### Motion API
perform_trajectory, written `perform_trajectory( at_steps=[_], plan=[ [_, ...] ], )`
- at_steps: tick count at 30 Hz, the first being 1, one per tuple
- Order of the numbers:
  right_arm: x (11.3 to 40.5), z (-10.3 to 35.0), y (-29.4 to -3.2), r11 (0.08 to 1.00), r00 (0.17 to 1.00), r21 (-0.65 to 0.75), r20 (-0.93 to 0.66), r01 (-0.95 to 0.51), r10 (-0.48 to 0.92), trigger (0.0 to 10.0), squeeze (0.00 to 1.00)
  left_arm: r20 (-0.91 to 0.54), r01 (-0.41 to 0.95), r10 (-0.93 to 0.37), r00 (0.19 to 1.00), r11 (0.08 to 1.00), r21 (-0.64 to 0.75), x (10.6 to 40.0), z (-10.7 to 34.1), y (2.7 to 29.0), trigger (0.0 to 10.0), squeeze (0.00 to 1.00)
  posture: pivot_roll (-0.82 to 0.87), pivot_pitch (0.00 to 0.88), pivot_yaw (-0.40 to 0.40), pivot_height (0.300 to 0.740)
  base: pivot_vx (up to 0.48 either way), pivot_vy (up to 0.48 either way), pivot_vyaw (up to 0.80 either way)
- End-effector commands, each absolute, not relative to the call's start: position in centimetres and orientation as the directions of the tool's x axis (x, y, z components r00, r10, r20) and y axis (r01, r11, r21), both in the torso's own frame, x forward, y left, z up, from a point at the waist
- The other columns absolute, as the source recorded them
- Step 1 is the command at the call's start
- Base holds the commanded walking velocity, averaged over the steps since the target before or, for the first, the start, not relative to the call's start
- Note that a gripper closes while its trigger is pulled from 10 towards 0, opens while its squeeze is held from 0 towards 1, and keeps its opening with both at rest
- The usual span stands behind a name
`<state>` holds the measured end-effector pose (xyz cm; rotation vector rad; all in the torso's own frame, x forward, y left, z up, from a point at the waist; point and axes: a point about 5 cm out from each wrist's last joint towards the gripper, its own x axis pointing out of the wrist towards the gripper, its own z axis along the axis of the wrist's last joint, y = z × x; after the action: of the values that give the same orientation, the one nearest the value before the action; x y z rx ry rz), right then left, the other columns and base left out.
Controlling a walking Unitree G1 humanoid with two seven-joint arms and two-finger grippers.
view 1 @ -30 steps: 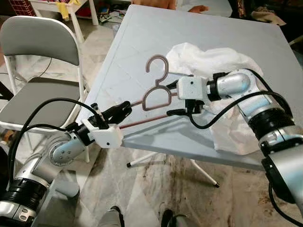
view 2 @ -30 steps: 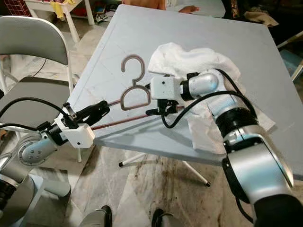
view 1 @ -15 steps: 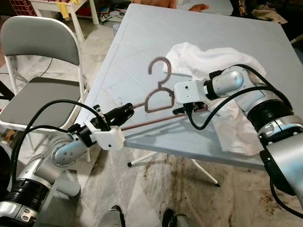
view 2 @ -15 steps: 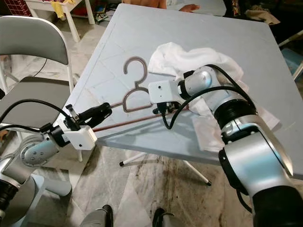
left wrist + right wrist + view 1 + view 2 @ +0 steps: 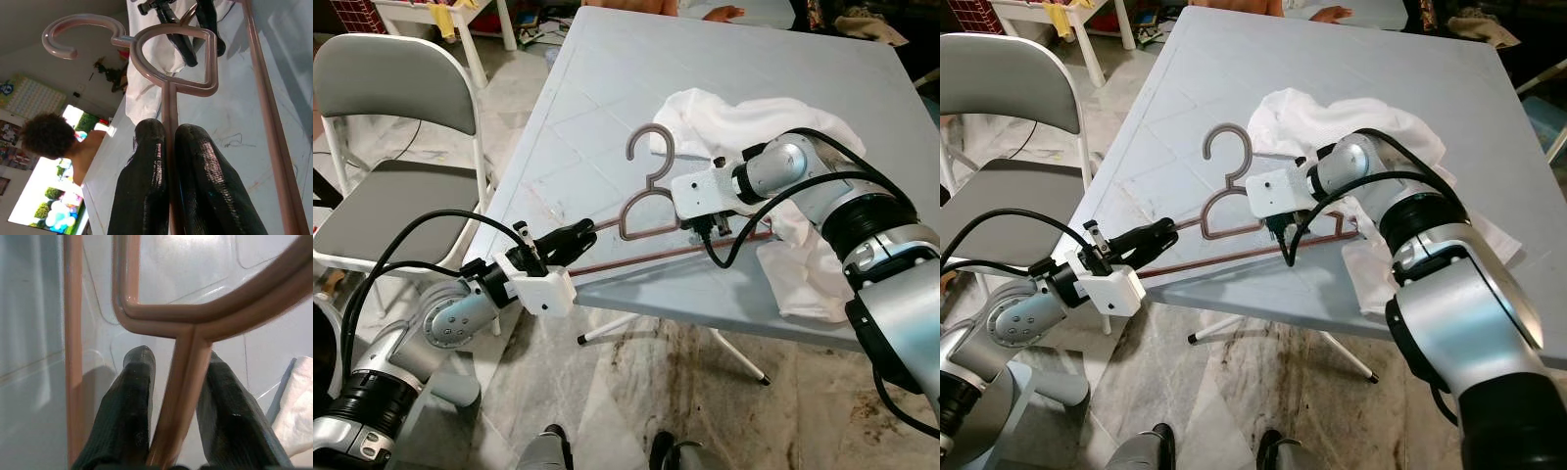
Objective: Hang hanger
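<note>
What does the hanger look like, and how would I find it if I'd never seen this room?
Look at the big pale blue table, at its near edge beside the crumpled white cloth. The hanger sits there, gripped by the left gripper, with the right gripper open around it. It's the only thin, pinkish-brown thing, with a curly hook on top.

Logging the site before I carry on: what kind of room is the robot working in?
Probably a lived-in home room, not a workshop. A grey folding table carries a pinkish hanger and white cloth, a folding chair stands on a stained tile floor, and the left wrist view shows a person near a bright TV screen.
</note>
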<state>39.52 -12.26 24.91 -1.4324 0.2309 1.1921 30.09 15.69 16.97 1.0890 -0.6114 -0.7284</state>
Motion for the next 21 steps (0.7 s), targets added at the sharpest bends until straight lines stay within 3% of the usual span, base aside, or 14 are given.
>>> perform_trajectory(
  at_steps=[1, 21],
  plan=[
    [39.6, 26.5, -13.3, -0.29, 0.472, -0.622, -0.76, -0.727, 0.446, 0.0, 0.0, -0.009, 0.273, -0.783, 0.622, 0.206, 0.94, 29.6, 15.3, 16.1, 0.0, 0.0, 0.17, 0.22, -0.018, 0.74, 0.0, 0.0, 0.0],
    [38.9, 25.7, -16.6, -0.209, 0.385, -0.514, -0.805, -0.832, 0.452, 0.0, 0.0, 0.01, 0.242, -0.73, 0.683, 0.24, 0.94, 30.5, 15.3, 17.1, 0.0, 0.0, 0.17, 0.217, -0.022, 0.74, 0.0, 0.0, 0.0]
  ],
)
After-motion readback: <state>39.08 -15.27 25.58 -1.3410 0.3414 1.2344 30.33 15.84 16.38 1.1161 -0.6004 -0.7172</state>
